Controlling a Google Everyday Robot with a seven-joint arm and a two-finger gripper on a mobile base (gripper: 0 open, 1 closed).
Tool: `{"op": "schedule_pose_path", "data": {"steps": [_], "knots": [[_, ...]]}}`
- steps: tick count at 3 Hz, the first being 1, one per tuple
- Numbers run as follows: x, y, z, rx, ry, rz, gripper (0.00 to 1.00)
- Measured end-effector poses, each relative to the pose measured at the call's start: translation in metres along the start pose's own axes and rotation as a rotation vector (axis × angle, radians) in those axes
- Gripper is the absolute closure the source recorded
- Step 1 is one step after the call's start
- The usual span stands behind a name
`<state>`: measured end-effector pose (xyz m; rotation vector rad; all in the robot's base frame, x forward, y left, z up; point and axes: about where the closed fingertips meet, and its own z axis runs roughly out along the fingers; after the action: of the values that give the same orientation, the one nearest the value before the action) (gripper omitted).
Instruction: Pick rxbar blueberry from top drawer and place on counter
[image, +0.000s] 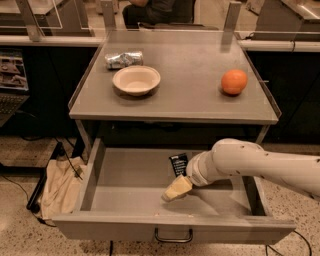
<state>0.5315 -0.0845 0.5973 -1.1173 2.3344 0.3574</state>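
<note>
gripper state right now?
Gripper: cannot be told; it is low inside the open wide grey metal top drawer, just in front of the small dark navy snack bar.

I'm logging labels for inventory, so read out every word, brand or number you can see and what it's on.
No text can be read.
rxbar blueberry in the top drawer: pale lettering, too blurred to read.
foil packet on the counter: no legible print.
hand, low in the drawer near the bar: unmarked.
</note>
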Motion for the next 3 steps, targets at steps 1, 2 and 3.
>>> {"op": "schedule_pose_path", "data": {"steps": [1,2,3], "knots": [[0.004,-0.003,0.004,0.018,0.01,0.011,0.0],[0.008,-0.005,0.008,0.025,0.019,0.019,0.0],[0.016,-0.005,0.014,0.025,0.051,0.037,0.0]]}}
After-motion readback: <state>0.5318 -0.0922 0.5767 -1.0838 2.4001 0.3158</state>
